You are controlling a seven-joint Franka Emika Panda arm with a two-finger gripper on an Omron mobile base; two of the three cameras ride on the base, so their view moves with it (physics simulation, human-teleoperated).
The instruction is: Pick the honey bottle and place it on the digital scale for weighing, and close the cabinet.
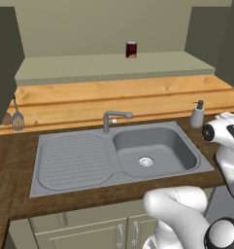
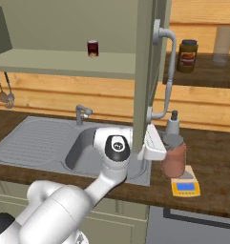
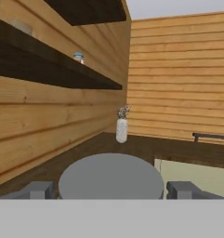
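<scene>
Left base view: the cabinet [image 1: 113,29] stands open above the sink [image 1: 118,155].

Right base view: the honey bottle [image 2: 174,155] is not yet on the digital scale [image 2: 185,186].

Hand view: the gripper [image 3: 111,189] brackets the lid, its grip indeterminable. Move the bottle over the scale and lower it on, release fully, withdraw straight, then shut the doors.

No text, number or brand can be read in any view. The small dark red can [image 1: 131,49] at the top centre of the left base view has a label too blurred to make out. The digital scale [image 2: 185,186], lower right of the right base view, shows a blank blue patch.
</scene>
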